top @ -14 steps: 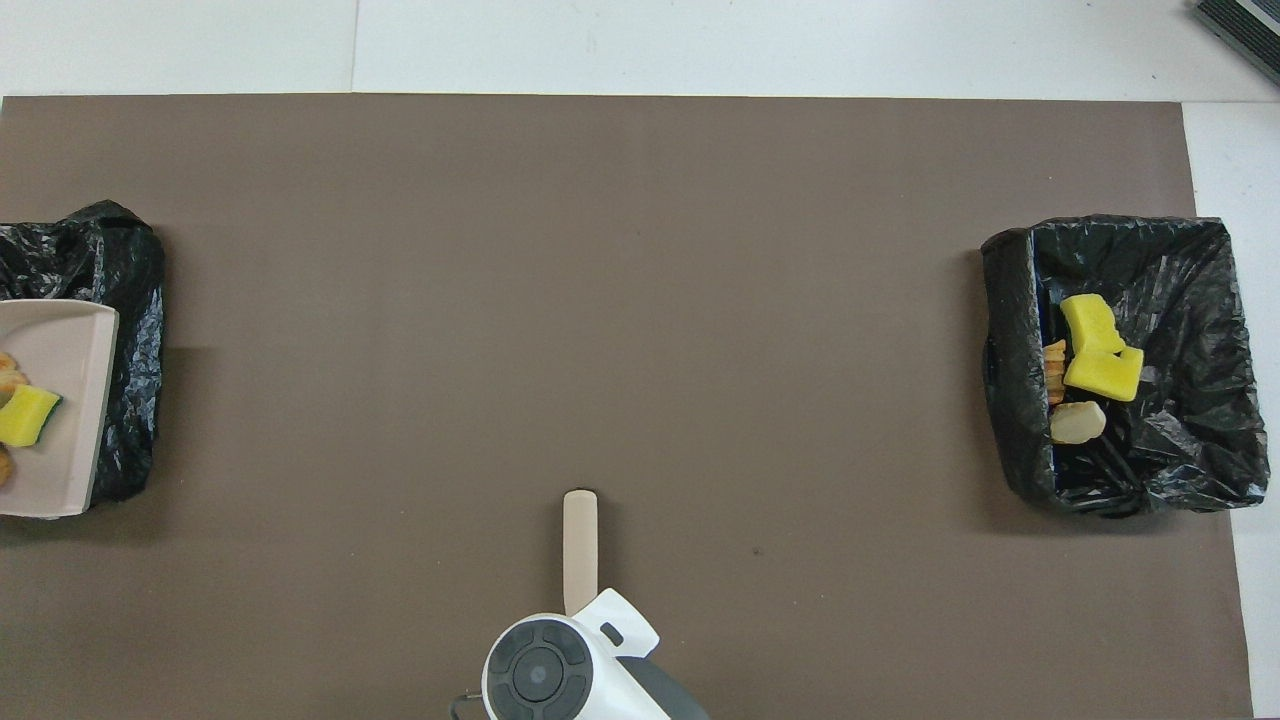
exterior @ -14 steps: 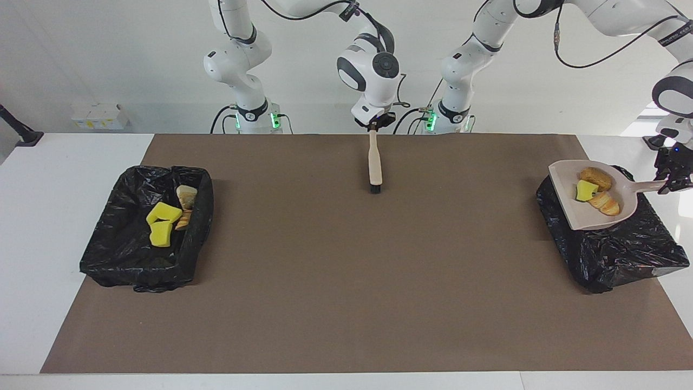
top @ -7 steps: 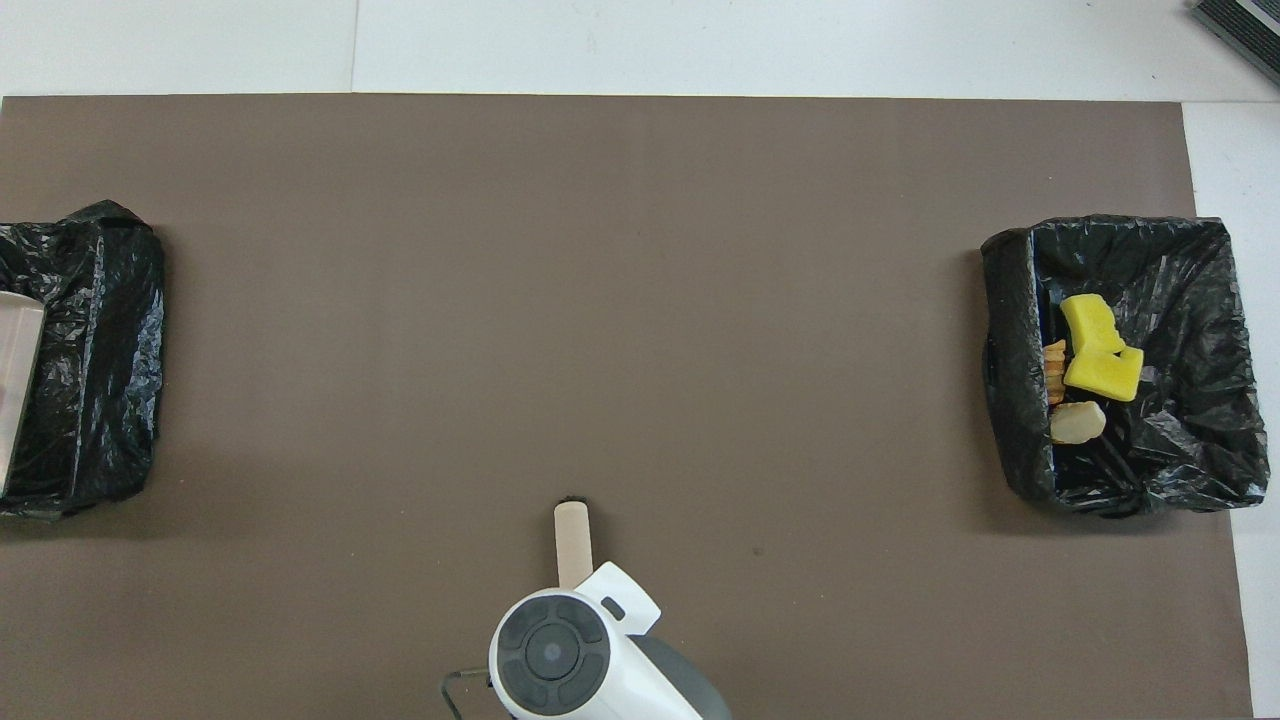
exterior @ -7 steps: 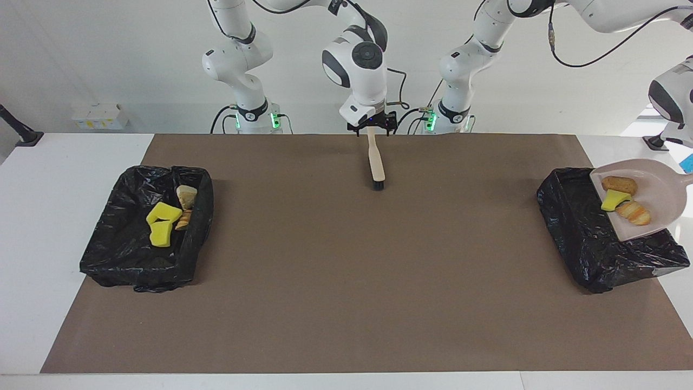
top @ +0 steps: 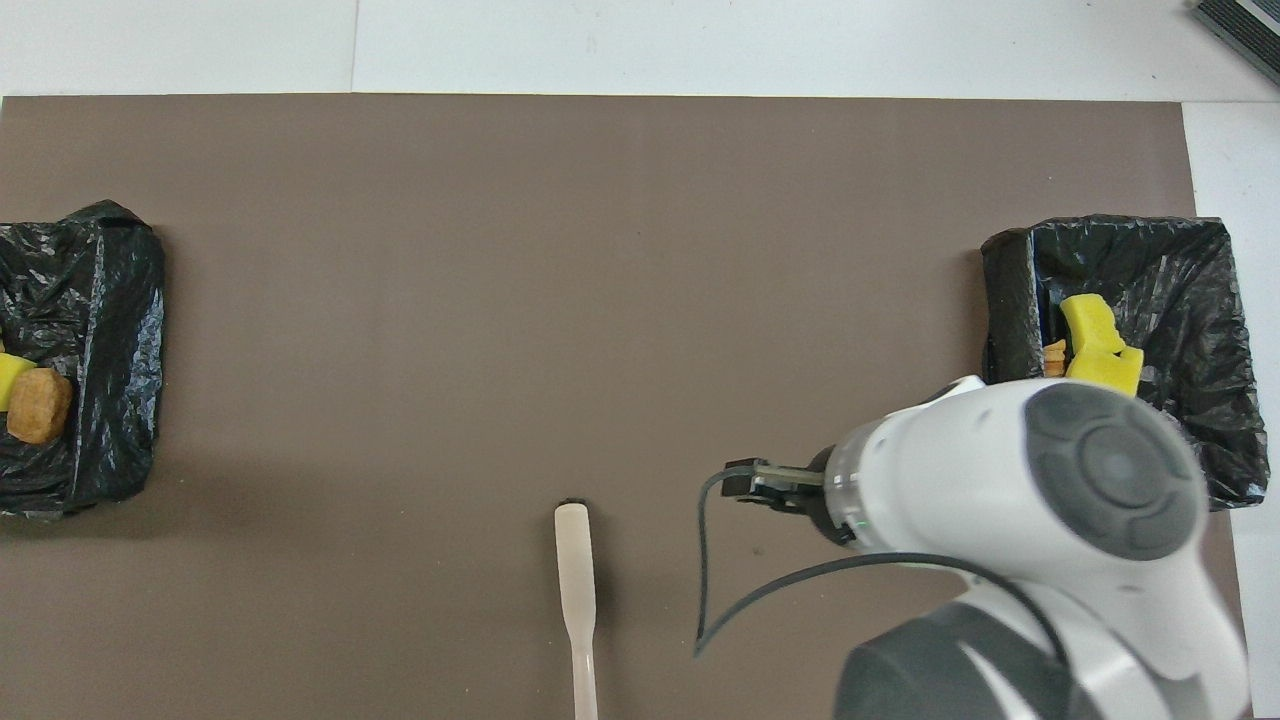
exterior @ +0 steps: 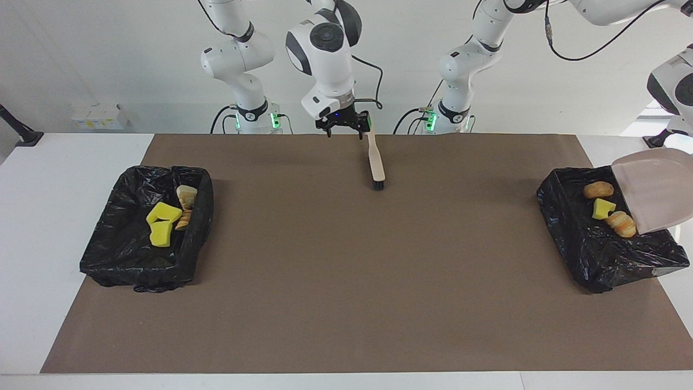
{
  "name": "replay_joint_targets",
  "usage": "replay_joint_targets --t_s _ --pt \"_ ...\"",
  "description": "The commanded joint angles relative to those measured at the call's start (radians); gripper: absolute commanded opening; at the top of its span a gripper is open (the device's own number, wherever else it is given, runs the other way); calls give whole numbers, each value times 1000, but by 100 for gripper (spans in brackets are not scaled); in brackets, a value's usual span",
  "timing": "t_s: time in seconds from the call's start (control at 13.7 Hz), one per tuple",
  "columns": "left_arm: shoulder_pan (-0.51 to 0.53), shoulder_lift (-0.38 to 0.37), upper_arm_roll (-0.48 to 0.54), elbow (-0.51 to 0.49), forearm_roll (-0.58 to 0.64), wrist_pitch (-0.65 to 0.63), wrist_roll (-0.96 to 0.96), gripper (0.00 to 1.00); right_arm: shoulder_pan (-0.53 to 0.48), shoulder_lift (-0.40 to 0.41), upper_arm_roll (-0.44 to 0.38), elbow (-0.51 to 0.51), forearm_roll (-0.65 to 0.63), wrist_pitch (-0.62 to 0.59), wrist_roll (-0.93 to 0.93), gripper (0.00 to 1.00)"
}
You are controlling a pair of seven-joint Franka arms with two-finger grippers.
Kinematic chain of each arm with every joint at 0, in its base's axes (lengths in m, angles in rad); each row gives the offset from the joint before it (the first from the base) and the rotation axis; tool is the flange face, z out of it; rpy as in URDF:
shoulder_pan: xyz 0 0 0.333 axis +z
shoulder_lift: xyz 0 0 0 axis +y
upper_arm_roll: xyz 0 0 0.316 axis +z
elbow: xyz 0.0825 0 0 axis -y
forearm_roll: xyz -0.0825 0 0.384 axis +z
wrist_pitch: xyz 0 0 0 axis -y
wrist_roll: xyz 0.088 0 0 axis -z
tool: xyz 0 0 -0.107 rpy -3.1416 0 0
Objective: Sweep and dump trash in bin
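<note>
The beige dustpan (exterior: 655, 189) hangs steeply tilted over the black-lined bin (exterior: 574, 238) at the left arm's end; its handle runs out of view, and so does my left gripper. Three trash pieces lie in that bin at the pan's lip: a brown chunk (exterior: 598, 189) (top: 38, 405), a yellow sponge bit (exterior: 602, 208) and a bread piece (exterior: 621, 223). The brush (exterior: 376, 162) (top: 577, 570) lies flat on the mat. My right gripper (exterior: 344, 123) is open and empty, high above the mat, well to the right of the brush.
A second black-lined bin (exterior: 200, 216) (top: 1180, 270) stands at the right arm's end, with yellow sponge pieces (exterior: 161, 222) (top: 1095, 340) and bread (exterior: 185, 197) in it. In the overhead view the right arm's wrist (top: 1050, 510) covers part of that bin. A brown mat (exterior: 346, 271) covers the table.
My right gripper opened, let go of the brush and lifted away toward the right arm's end. The dustpan tipped steeper and the three trash pieces slid off it into the bin.
</note>
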Motion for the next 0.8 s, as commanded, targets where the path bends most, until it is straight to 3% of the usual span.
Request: replay_joint_targets --t_s 0.0,0.15,0.51,0.73 --pt "-11 -40 4 -15 15 -36 -13 0 -121 41 3 117 -16 -48 -91 100" --pt "-20 -43 2 -27 -41 -45 -11 0 -187 62 3 180 -60 -64 -124 100" --pt "-77 -43 1 -34 -407 -82 -11 0 -230 223 -4 465 -202 -257 -194 100" --pt "-97 -42 1 -81 -657 -88 -20 0 -232 271 -6 559 -283 -291 -217 100"
